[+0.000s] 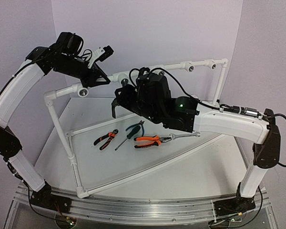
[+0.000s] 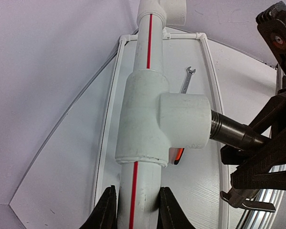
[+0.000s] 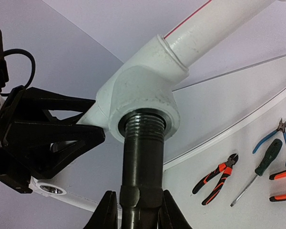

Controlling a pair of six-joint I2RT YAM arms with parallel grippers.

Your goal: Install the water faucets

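As you look down from above, your left tool [image 1: 102, 78] is up on the white plastic pipe frame [image 1: 200, 64]. Your right tool [image 1: 123, 91] is just beside it, at the small dark grey tap [image 1: 124, 82] under the top rail. From up here you cannot tell how far either tool is closed. Down on the white bench [image 1: 205, 162] lie the orange-and-black-handled pliers [image 1: 106, 139], a green-handled screwdriver [image 1: 129, 133] and a silver open-ended wrench [image 1: 183, 136].

Over to your left wrist: the left tool [image 2: 136, 210] has its two black fingers pressed against either side of the frame's red-striped pipe, just below the white tee fitting [image 2: 143, 119]. The tap [image 2: 231, 133] pokes out of that tee's side socket.

Now your right wrist: the right tool [image 3: 138, 210] is clamped on the tap's cylindrical body [image 3: 140, 162], with a finger touching each side. The tap's threaded end sits in the fitting's round socket [image 3: 148, 102], and a few threads show outside the rim. Your left tool [image 3: 38, 133] shows black at the left.
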